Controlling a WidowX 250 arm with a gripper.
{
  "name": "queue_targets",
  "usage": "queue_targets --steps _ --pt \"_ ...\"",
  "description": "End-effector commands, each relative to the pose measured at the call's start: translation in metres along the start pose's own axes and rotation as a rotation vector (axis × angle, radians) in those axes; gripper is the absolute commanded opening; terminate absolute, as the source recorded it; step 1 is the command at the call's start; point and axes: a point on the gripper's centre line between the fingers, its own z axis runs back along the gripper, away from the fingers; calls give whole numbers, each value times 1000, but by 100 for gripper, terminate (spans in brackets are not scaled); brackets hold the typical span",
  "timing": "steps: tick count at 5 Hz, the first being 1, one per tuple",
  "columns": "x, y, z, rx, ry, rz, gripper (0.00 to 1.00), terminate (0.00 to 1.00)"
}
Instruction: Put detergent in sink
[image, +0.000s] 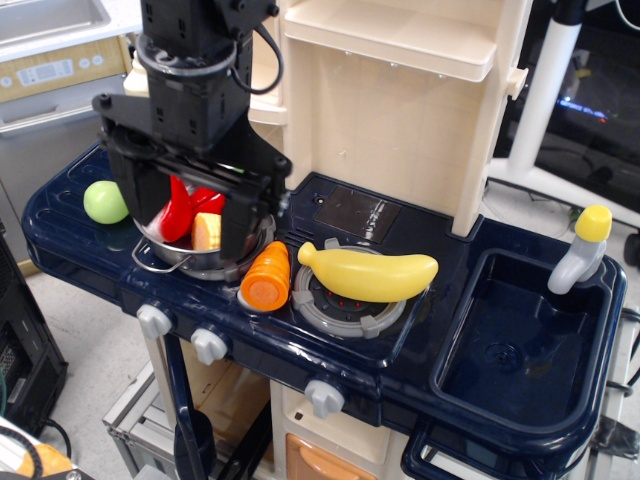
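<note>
Honestly, the detergent is not showing clearly; only a cream-white patch (137, 76) is peeking out behind the claw (188, 205), and I cannot confirm it. The claw is hanging open over the steel pot (195, 255), gripping nothing. The sink (520, 345) is lying far to its right, past the carrot (266, 277) and banana (368, 273). I think it should be locating the handle first, then closing slowly.

Black gripper (187, 208) pointing down, jaws spread
</note>
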Motion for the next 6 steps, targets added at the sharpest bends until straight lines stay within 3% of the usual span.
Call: queue_targets --steps 1,3,5,6 --pt "43 83 16 139 -141 -128 100 0" --pt "86 127 1 117 -232 -73 100 0" --pt "110 145 -15 149 -342 -61 100 0" --pt "120 150 -24 133 -386 -61 100 0"
